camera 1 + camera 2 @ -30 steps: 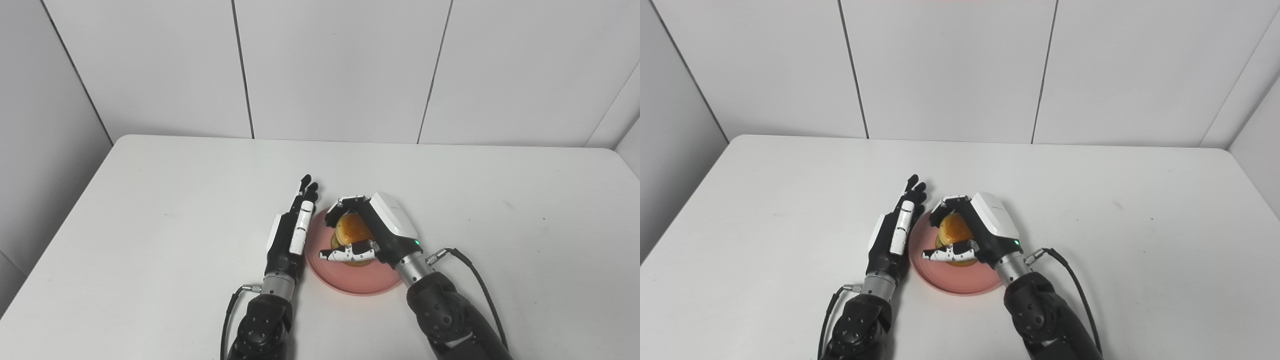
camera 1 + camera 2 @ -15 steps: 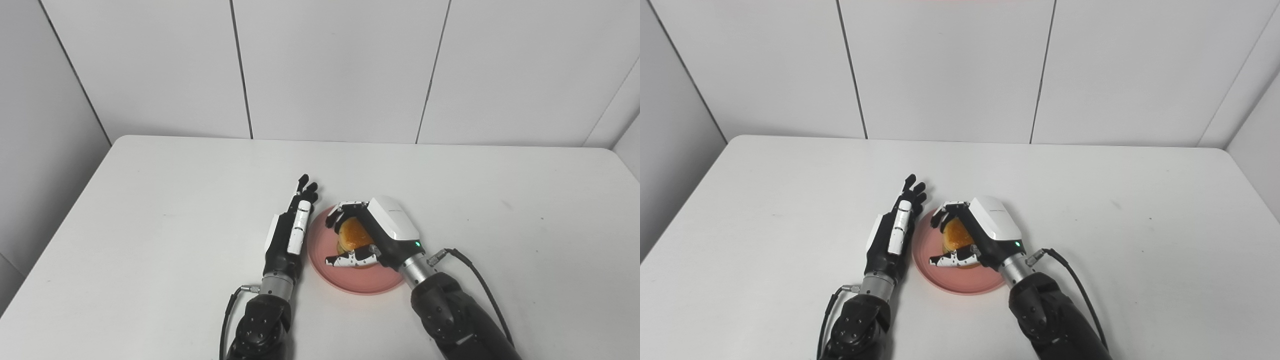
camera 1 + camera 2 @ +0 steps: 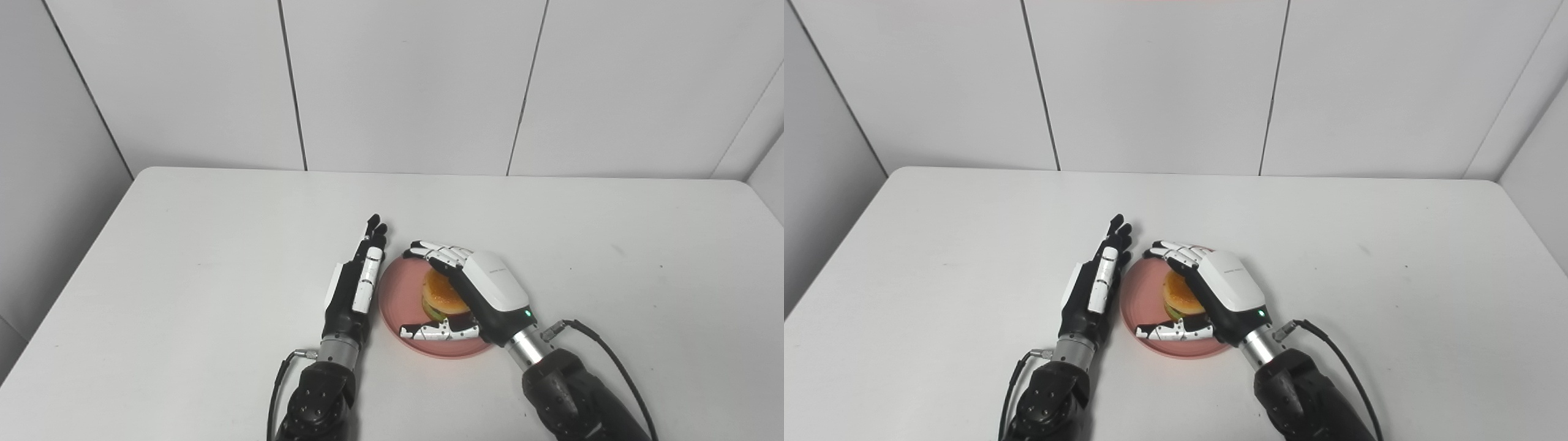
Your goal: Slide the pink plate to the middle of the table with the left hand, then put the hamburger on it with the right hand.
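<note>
The pink plate (image 3: 401, 295) lies on the white table near its middle. The hamburger (image 3: 440, 294) sits on the plate, bun up, partly hidden behind my right hand. My right hand (image 3: 478, 294) is over the plate with fingers and thumb spread apart, open around the hamburger and no longer closed on it. My left hand (image 3: 355, 283) is open and flat on edge, fingers straight, against the plate's left rim. The same scene shows in the right eye view: plate (image 3: 1145, 294), hamburger (image 3: 1179, 296).
The white table (image 3: 184, 257) runs to a grey panelled wall at the back. A black cable (image 3: 603, 352) loops off my right wrist over the table.
My right hand has opened its fingers and let go of the hamburger, which now rests on the plate. The hand has drawn back a little to the right. My left hand has stayed put.
</note>
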Tool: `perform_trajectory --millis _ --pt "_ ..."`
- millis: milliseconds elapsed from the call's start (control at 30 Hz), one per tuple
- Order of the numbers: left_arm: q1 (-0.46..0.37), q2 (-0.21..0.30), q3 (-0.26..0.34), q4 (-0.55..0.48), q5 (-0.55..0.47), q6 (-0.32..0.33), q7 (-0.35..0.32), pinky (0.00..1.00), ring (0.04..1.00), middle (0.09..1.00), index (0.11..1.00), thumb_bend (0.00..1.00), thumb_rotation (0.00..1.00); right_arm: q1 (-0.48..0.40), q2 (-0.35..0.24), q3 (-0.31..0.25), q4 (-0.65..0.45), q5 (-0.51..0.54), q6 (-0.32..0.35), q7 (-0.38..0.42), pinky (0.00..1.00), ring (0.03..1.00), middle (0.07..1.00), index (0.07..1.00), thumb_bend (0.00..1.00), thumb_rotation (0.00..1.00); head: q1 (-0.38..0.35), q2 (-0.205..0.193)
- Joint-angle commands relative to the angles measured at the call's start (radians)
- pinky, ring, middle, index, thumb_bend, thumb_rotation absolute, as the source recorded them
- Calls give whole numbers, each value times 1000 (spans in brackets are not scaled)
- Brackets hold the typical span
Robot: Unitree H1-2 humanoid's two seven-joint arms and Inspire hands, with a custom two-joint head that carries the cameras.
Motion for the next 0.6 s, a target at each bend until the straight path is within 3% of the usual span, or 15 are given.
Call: perform_trajectory --millis 0,200,400,500,567 --pt "57 16 11 41 -8 -4 -8 998 992 984 968 576 1000 -11 6 -22 -41 45 -50 -12 946 929 934 882 681 799 0 0" --pt "59 13 19 36 -22 -13 -11 973 966 965 963 552 1000 29 13 -55 -73 102 -40 -9 940 982 995 965 738 873 5 2" --pt "61 13 31 47 -17 -41 14 937 930 937 941 547 1000 89 25 -98 -56 159 -98 -51 930 1000 1000 1000 809 860 3 3" --pt "67 17 35 46 -6 -55 22 918 916 923 925 548 1000 108 37 -147 6 240 -147 -66 957 1000 1000 1000 820 869 4 7" --pt "72 23 36 51 5 -74 27 913 914 921 919 552 1000 123 51 -182 22 313 -141 -55 965 1000 1000 1000 820 882 4 11"
